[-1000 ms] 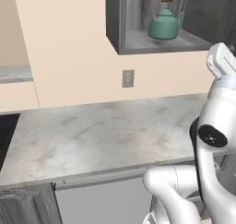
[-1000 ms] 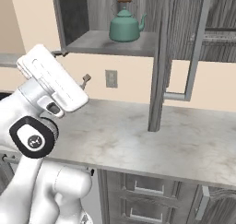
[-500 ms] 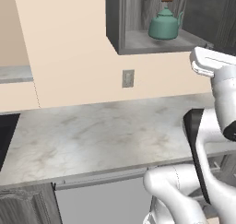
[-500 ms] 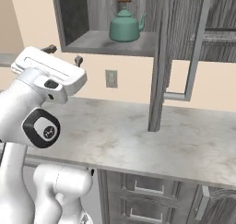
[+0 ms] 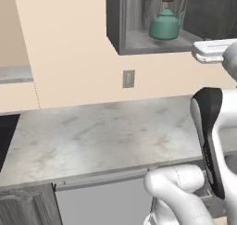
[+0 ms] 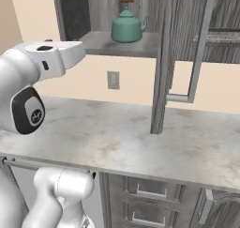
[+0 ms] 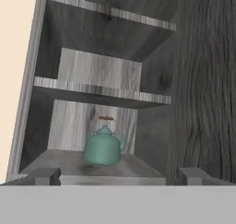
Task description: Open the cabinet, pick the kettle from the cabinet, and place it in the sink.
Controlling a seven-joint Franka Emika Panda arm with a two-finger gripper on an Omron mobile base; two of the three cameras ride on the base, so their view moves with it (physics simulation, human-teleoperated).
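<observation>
With the cabinet (image 6: pixel 140 16) door (image 6: pixel 164 63) swung wide, the teal kettle (image 7: pixel 104 146) sits upright on the bottom shelf (image 5: pixel 157 42), spout (image 6: pixel 145 21) toward the open door side, handle arched over its lid. And the gripper (image 7: pixel 119 176) faces straight into the opening, jaws spread wide apart, nothing between them, the kettle framed just above and between the fingertips (image 7: pixel 45 175) in the hand view. Below, the marble counter (image 5: pixel 102 131) runs under a wall outlet (image 5: pixel 128 78).
</observation>
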